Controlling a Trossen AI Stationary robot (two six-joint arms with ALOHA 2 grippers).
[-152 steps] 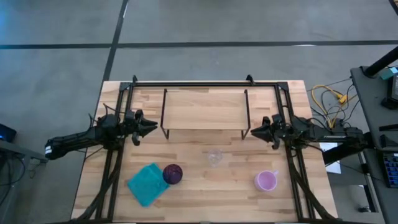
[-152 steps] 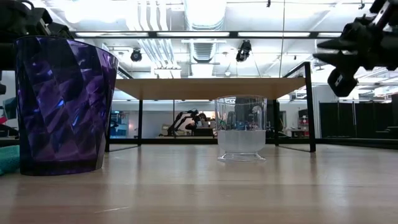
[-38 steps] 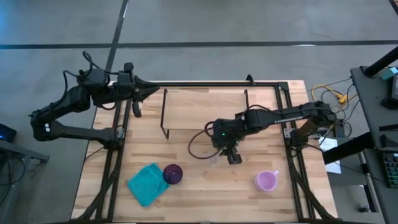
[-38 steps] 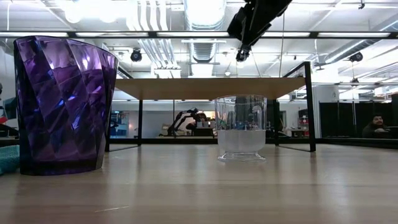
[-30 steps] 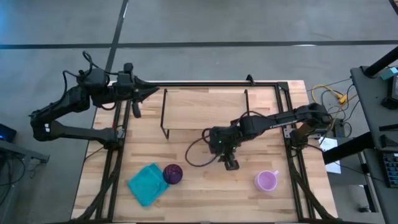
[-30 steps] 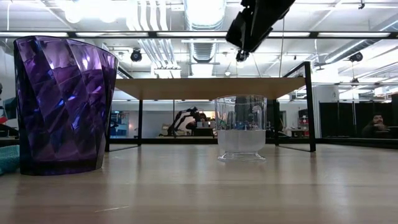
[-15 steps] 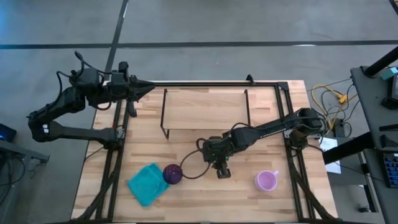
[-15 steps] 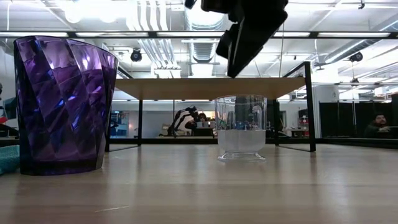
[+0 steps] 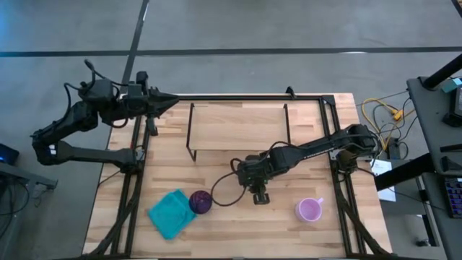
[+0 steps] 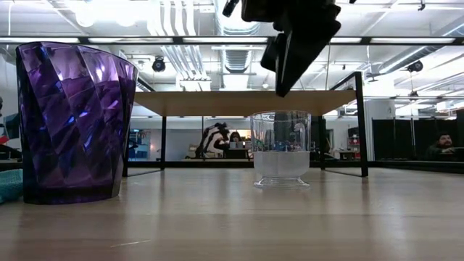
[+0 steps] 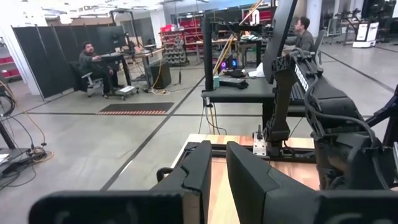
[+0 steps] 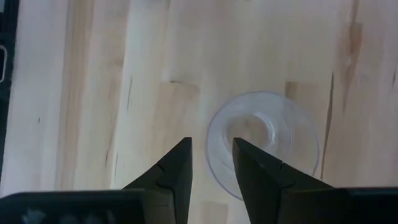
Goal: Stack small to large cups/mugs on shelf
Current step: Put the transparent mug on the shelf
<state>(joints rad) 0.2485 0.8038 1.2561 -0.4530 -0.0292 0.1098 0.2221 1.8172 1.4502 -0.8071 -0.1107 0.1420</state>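
Right gripper (image 12: 211, 163): fingers narrowly apart, above the clear glass (image 12: 264, 142) rim, holding nothing. Bare table (image 9: 339, 231) surrounds it. Left gripper (image 9: 167, 101): narrow gap, at the table's far-left corner.

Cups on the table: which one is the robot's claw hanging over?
The small clear glass, under the right gripper; the dark purple cup and pink mug stand off aside.

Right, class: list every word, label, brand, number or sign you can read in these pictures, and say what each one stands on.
White lettering on the dark arm link in the left wrist view: too blurred to read.
No markings visible on the dark purple faceted cup, small clear glass or light pink mug.
Nothing else is legible.
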